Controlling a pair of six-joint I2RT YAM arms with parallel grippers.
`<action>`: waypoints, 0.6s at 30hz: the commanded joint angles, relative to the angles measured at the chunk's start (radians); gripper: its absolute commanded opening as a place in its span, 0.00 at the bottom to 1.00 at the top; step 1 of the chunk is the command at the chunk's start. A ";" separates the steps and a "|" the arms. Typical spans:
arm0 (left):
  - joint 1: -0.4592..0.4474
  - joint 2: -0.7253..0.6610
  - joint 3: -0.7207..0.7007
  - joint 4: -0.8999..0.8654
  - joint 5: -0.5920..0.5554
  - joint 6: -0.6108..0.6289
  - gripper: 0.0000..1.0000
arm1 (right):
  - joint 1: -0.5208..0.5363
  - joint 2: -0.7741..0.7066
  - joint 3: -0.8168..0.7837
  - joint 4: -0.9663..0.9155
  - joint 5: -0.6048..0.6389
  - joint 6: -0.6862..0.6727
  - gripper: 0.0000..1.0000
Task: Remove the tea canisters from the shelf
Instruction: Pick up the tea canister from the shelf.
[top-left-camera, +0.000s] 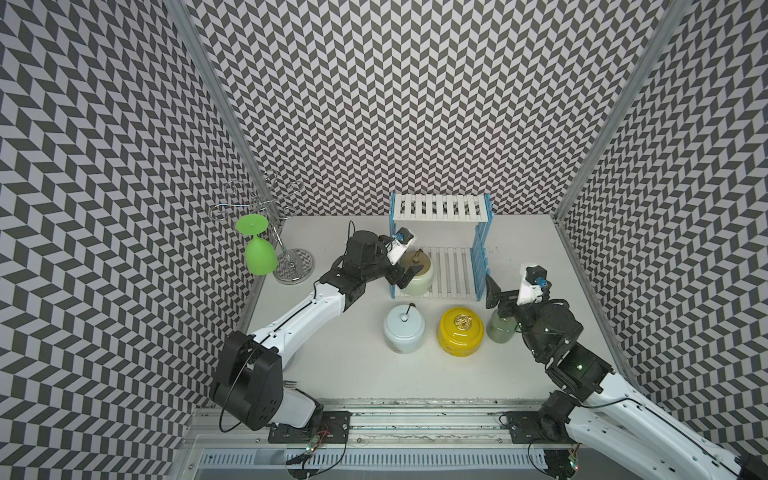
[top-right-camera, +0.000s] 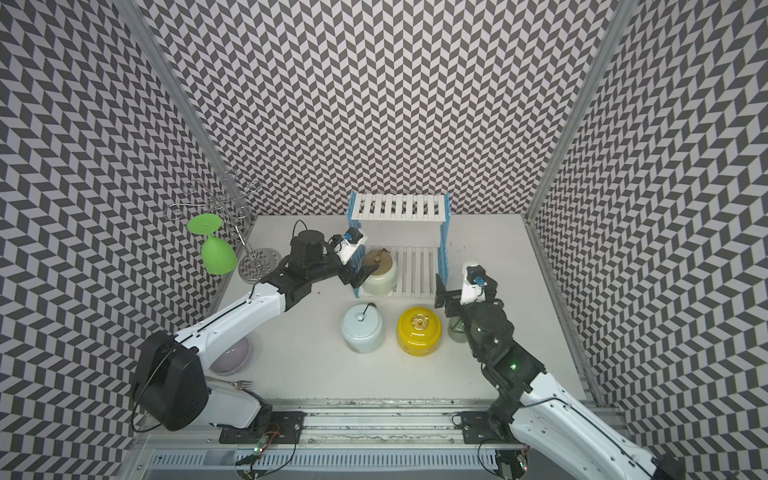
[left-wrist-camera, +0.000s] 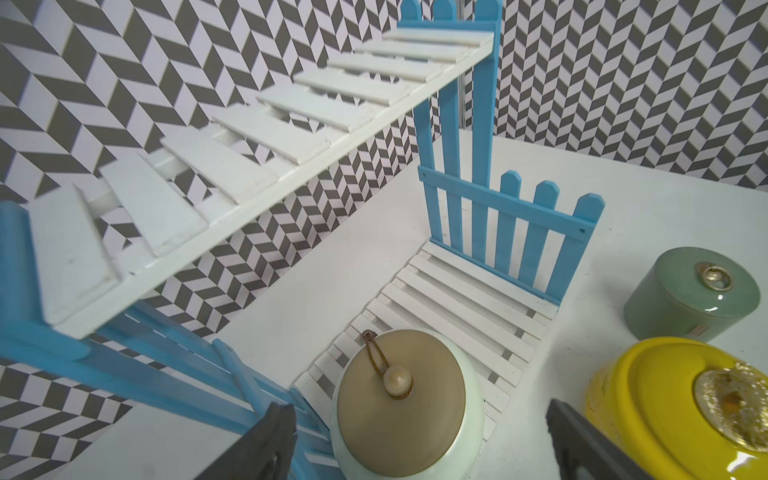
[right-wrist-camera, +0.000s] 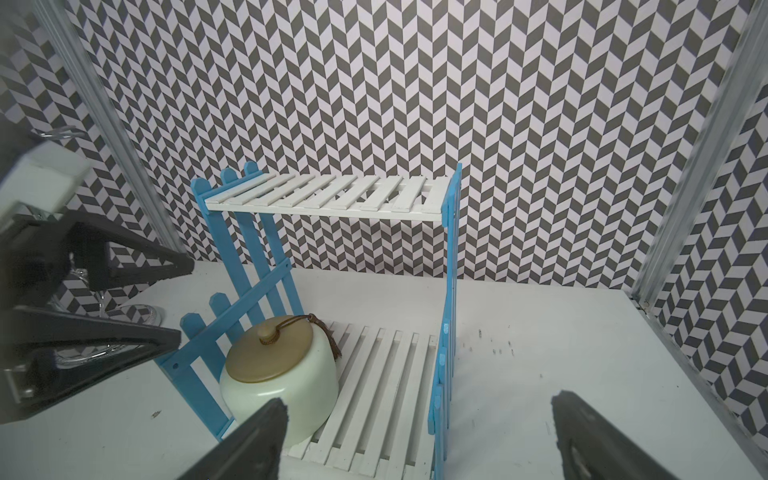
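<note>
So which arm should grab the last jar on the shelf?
Left. The left gripper, open, is right next to the cream canister on the lower board of the shelf. The right gripper is open too, but outside the blue fence side.

The left arm (top-left-camera: 282, 332) and right arm (top-left-camera: 648, 419) share glossy white shells on the long links and matte black joint housings, with a thin black cable (top-left-camera: 293, 314) running along the shell behind the hand. Just behind each hand sits a white camera block (top-left-camera: 401, 247) with a blue plug. The left gripper (top-left-camera: 404, 279) and right gripper (top-left-camera: 493, 297) carry flat black wedge fingers; a green light (top-left-camera: 578, 355) glows on the right arm's housing.
</note>
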 joint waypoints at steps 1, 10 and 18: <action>-0.011 0.032 0.045 0.019 -0.046 -0.032 0.98 | -0.014 -0.024 0.031 0.000 0.026 -0.035 1.00; -0.051 0.140 0.100 0.025 -0.125 -0.068 0.92 | -0.058 -0.074 -0.048 0.060 0.013 -0.035 1.00; -0.066 0.231 0.156 -0.024 -0.218 -0.136 0.76 | -0.094 -0.103 -0.063 0.073 -0.011 -0.032 1.00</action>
